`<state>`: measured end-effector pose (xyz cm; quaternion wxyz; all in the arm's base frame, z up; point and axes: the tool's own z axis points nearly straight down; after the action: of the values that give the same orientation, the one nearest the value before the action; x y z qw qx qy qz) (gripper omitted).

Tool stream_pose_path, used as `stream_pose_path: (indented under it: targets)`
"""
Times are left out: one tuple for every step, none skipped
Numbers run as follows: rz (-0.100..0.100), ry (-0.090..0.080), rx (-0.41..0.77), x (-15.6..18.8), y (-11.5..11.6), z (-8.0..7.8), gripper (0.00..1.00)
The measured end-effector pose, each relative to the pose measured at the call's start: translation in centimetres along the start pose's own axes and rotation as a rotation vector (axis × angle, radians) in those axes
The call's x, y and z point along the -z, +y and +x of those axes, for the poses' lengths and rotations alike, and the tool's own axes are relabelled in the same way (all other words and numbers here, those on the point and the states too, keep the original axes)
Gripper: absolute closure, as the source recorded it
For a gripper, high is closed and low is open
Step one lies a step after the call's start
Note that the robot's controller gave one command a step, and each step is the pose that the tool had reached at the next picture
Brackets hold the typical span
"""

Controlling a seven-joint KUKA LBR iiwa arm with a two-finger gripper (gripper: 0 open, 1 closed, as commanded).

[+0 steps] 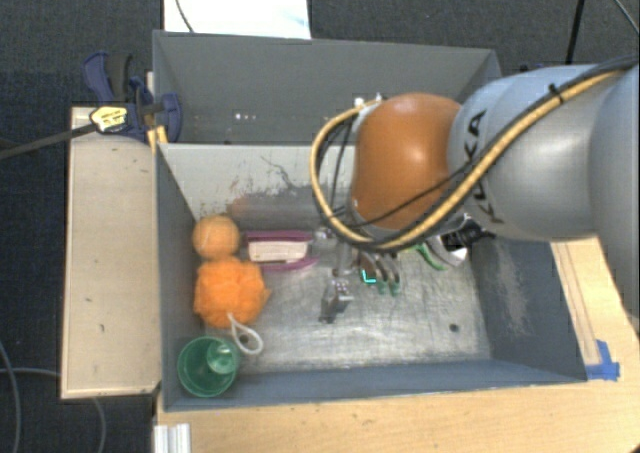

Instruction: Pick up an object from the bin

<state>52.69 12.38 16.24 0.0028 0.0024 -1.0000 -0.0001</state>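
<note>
My gripper (335, 298) hangs low over the bin floor near the middle, with nothing visibly in it. Just to its left lies a flat purple and white item (278, 247), close to the gripper but apart from it. To its right, partly hidden under the arm, sit small green and teal pieces (382, 281). Further left an orange mesh pouf (229, 290) with a white cord loop rests on the floor.
A pale orange ball (216, 237) lies against the left wall above the pouf. A green cup-like thing (207, 365) stands in the front left corner. Another green piece (432, 254) peeks out under the arm at the right. The arm's orange cover hides the bin's back middle.
</note>
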Motion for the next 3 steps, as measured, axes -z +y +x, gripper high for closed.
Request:
stream_pose_path:
  targets:
    - [-0.001, -0.008, -0.004, 0.4, -0.1, -0.2, 0.0]
    - [-0.004, -0.019, -0.058, -6.5, 2.6, -4.8, 0.0]
    - [-0.006, -0.024, -0.063, -7.3, 2.7, -5.3, 0.0]
